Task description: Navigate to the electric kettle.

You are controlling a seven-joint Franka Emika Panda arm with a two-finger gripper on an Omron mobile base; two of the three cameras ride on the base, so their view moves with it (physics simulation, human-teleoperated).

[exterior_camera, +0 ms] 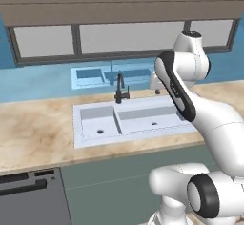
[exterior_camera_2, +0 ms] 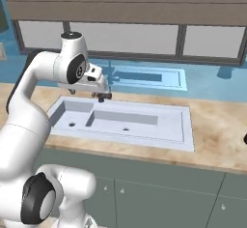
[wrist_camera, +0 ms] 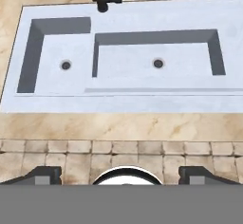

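Left base view: the base stands before the sink (exterior_camera: 128, 121) with its black faucet (exterior_camera: 121, 88); no kettle is on this stretch of tabletop (exterior_camera: 33, 133), so the step in hand is the drive itself.
Right base view: the hand (exterior_camera_2: 101, 95) hangs over the sink's left end; bare tabletop runs to the right, and a dark shape (exterior_camera_2: 245, 138) cut by the right edge may be the electric kettle, I cannot tell.
Hand view: the fingertips (wrist_camera: 45, 175) stand wide apart and hold nothing; the tabletop front edge and tiled floor (wrist_camera: 118, 154) lie below.
Next move: probably a sideways drive along the cabinets, arm kept tucked.
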